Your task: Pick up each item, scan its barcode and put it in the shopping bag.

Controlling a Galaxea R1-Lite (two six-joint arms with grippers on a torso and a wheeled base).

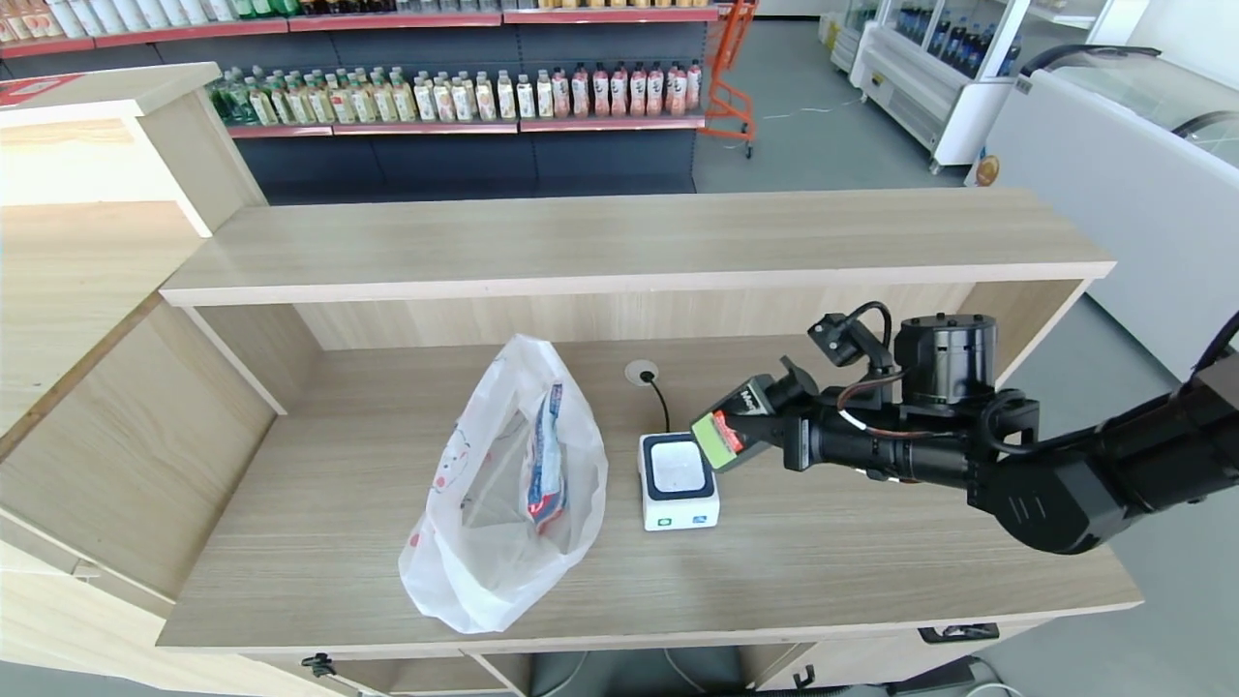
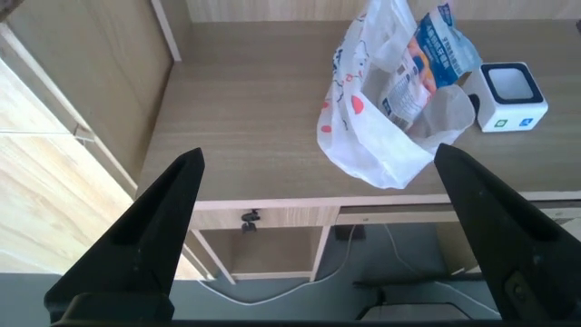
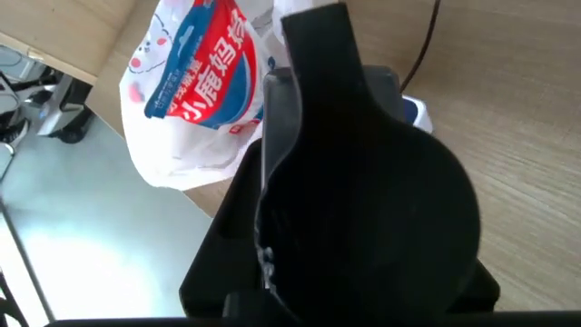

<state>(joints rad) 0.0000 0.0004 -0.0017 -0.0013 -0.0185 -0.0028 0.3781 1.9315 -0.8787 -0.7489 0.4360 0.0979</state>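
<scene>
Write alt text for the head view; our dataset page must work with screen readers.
The right gripper holds a small green and red item up to a white barcode scanner on a wooden counter. Left of the scanner, a white shopping bag holds a red and blue packet.

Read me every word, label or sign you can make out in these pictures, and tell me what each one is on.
Packet in the shopping bag: large white characters on red and blue, reading "小鹿妈妈".
Item in the right gripper: green and red label, too small.
Scanner: small green sign, unreadable.
Shelf bottles: labels too small.
Bag's side: red drawing, no legible words.
</scene>
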